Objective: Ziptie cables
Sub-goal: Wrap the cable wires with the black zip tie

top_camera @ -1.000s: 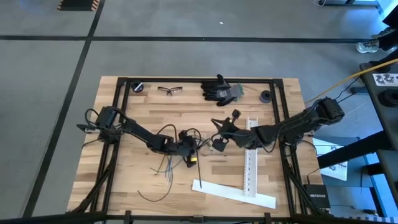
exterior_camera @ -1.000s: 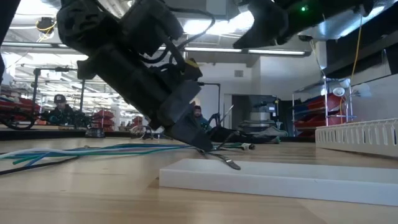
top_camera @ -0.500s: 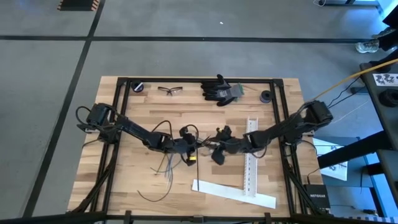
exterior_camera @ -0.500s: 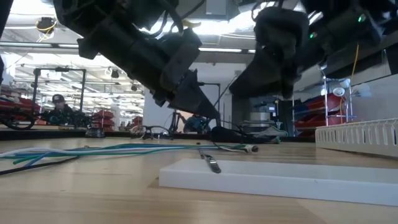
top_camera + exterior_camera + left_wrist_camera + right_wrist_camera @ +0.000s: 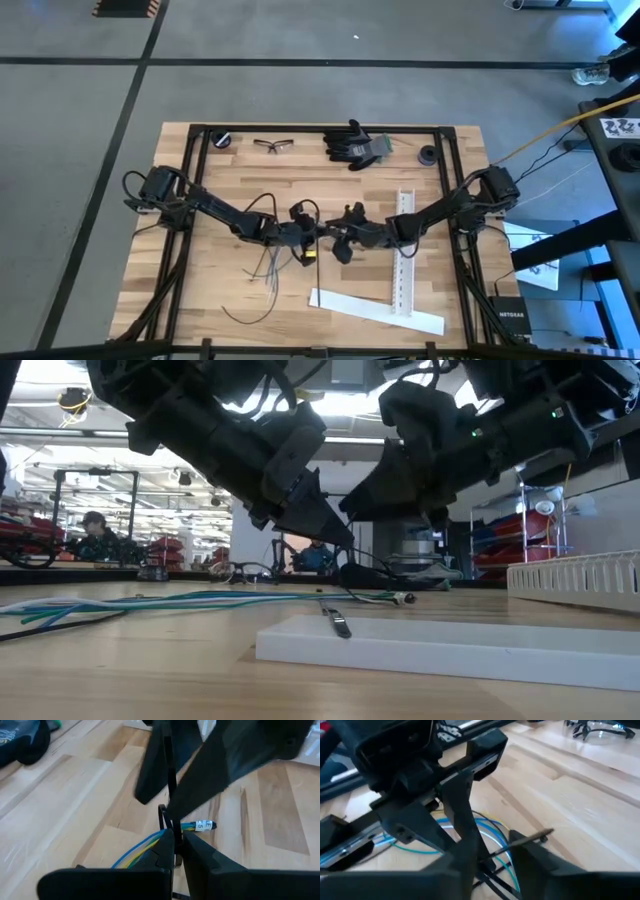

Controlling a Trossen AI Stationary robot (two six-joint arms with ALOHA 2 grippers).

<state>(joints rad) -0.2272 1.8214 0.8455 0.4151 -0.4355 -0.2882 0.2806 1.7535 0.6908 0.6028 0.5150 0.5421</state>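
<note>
both grippers meet nose to nose at the middle of the pale wooden slatted table (image 5: pixel 420 300). left gripper (image 5: pixel 318 235) has its two dark fingers (image 5: pixel 167 851) pressed together on a very thin stiff black plastic ziptie (image 5: pixel 168 815), which rises as a narrow loop from between the tips. right gripper (image 5: pixel 335 238) comes in from the other side with its fingers (image 5: pixel 465 832) slightly parted around the same black strip; whether they actually pinch it cannot be made out, since one finger covers the contact point in the right wrist view and the high view shows only a dark knot of tips.

the limp pale blue, yellow and greenish cables (image 5: pixel 145 845) lie on the wood just under the two grippers, with a small white label near one end, and in the low view (image 5: pixel 210 598) they run flat across the table. where the ziptie passes around or beside them is hidden by the left fingers. more thin dark wires (image 5: pixel 262 270) trail on the table near the left arm.

a flat white plastic strip (image 5: pixel 375 311) lies at the near edge, touching a white perforated channel strip (image 5: pixel 403 255) that runs beside the right arm. black work gloves (image 5: pixel 352 143), clear safety glasses (image 5: pixel 274 145) and a black round knob (image 5: pixel 428 155) lie along the far edge.
</note>
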